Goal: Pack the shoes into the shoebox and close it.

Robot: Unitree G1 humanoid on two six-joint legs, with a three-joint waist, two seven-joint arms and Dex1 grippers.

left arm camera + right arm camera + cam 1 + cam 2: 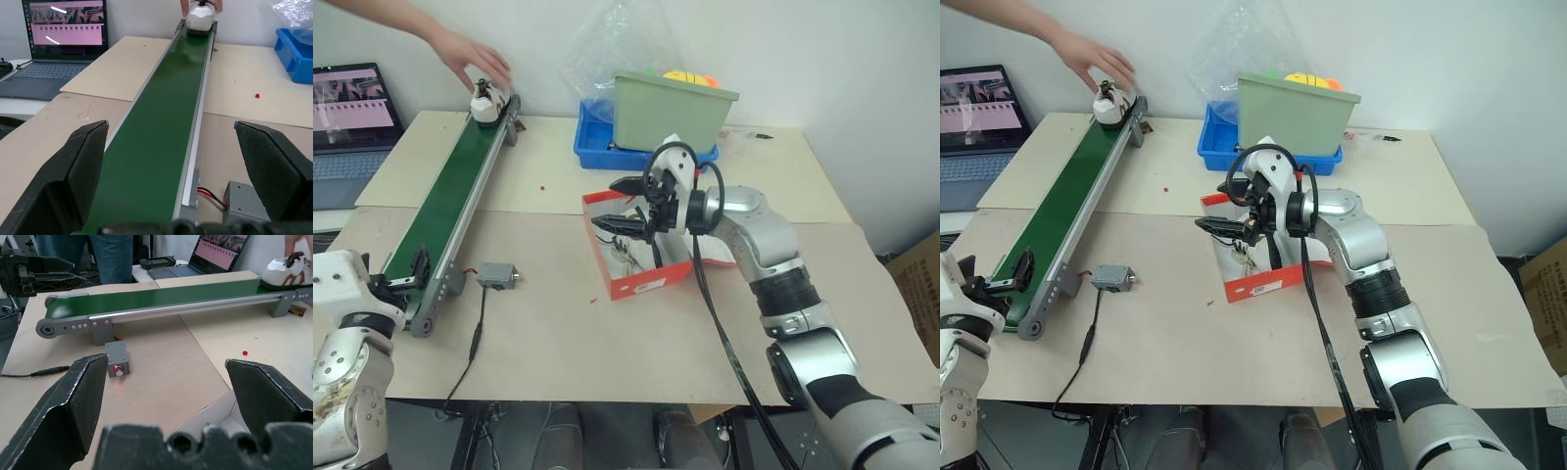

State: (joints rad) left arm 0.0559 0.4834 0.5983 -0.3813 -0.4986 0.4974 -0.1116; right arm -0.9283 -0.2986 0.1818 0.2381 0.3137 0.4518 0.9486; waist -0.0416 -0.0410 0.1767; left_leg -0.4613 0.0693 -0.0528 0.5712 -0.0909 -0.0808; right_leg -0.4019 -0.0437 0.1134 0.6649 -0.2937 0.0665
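The red shoebox (641, 279) stands open at the middle of the table, white inside. One cream shoe (625, 252) with dark laces lies in it. My right gripper (604, 204) hovers open just over the box's left part, its fingers pointing left and holding nothing. A second shoe (489, 101) sits on the far end of the green conveyor belt (450, 206), with a person's hand (470, 57) on it. My left gripper (171, 176) is open and empty at the belt's near end, facing along the belt toward that shoe (200, 17).
A green bin (671, 110) stands in a blue tray (597, 147) behind the box, beside a clear plastic bag. A grey control box (497, 275) with a cable lies near the belt's end. A laptop (352, 108) sits at the far left.
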